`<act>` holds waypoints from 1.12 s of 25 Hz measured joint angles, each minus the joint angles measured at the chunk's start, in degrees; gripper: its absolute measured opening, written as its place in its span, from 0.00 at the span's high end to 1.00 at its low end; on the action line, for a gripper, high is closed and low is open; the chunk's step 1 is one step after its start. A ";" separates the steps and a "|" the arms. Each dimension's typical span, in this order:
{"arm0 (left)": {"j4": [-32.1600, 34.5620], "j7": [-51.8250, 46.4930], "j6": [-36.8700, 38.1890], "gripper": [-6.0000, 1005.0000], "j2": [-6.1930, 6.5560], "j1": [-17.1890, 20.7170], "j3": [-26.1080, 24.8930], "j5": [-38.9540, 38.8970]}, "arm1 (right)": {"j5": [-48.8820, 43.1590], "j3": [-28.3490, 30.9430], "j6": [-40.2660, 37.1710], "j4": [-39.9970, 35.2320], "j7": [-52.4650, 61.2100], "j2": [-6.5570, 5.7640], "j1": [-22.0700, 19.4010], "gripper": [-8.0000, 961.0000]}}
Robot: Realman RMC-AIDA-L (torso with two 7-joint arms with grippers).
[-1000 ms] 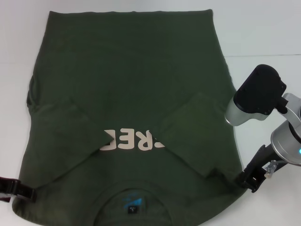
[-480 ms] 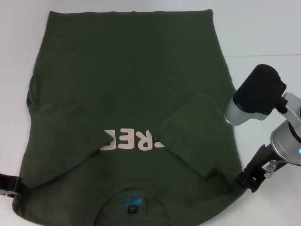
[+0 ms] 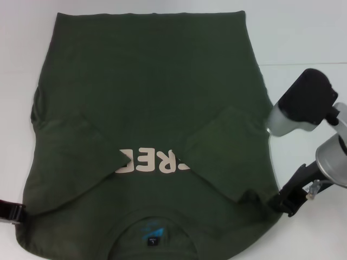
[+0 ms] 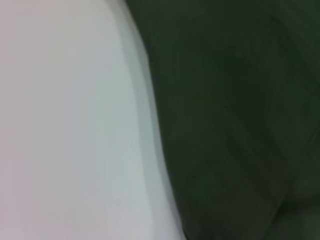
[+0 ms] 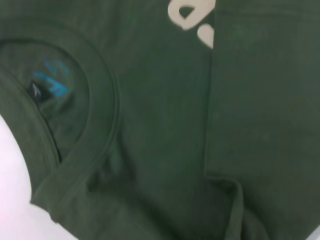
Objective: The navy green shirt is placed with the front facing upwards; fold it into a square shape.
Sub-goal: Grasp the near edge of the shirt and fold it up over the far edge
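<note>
The navy green shirt [image 3: 146, 103] lies flat on the white table, front up, collar nearest me, with both sleeves folded in over the pale lettering [image 3: 154, 161]. My right gripper [image 3: 286, 201] sits at the shirt's right shoulder corner, shut on the fabric, which puckers beside it. Only a small part of my left gripper [image 3: 11, 211] shows, at the shirt's left shoulder edge. The left wrist view holds the shirt's edge [image 4: 225, 120] against the table. In the right wrist view, the collar with its blue-printed label [image 5: 50, 85] and a folded sleeve [image 5: 265, 90] are seen from close up.
White table [image 3: 303, 32] surrounds the shirt, with bare surface to the right and beyond the hem. The right arm's grey and black wrist [image 3: 301, 105] hangs over the table just right of the shirt.
The left gripper has drawn back toward the left edge of the head view. The right arm has shifted slightly right and up in the head view, and the fabric at the right shoulder corner has bunched up.
</note>
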 joint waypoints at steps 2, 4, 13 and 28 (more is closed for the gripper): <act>-0.33 1.90 -0.39 0.93 0.00 0.07 -1.17 -1.13 | 1.64 2.63 0.15 0.00 -1.52 0.00 -0.79 0.96; -1.13 4.62 -0.63 0.93 0.10 0.08 -3.25 -2.92 | 3.44 5.76 0.22 0.07 -3.33 0.00 -2.00 0.96; -12.87 21.74 -1.76 0.93 2.13 -1.16 -14.67 -10.94 | 20.09 15.08 6.29 1.64 -18.00 0.15 -14.67 0.96; -18.05 39.73 -1.23 0.94 3.37 -1.07 -21.12 -12.73 | 45.03 31.91 8.89 30.84 -62.96 0.20 -24.26 0.97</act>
